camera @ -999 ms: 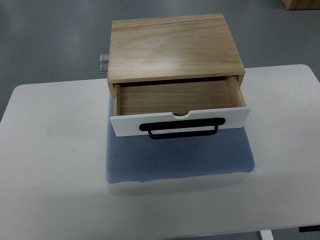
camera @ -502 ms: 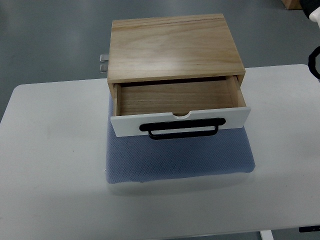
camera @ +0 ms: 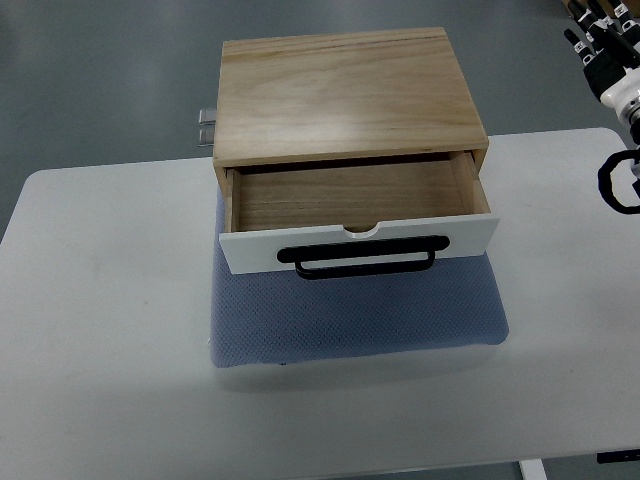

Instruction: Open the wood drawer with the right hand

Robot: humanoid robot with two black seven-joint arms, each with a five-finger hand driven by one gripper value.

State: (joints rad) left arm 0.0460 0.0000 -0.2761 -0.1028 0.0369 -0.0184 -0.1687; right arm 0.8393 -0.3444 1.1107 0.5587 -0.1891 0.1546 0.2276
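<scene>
Fingers of my right hand (camera: 606, 60) show only as dark tips at the far right edge, too cropped to tell whether spread or curled, well apart from the wood drawer (camera: 358, 222) already pulled out, its black handle (camera: 365, 259) over the blue mat (camera: 360, 312).

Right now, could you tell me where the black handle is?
The handle sits on the white front of the open drawer, centre of the top view, over the blue mat.
</scene>
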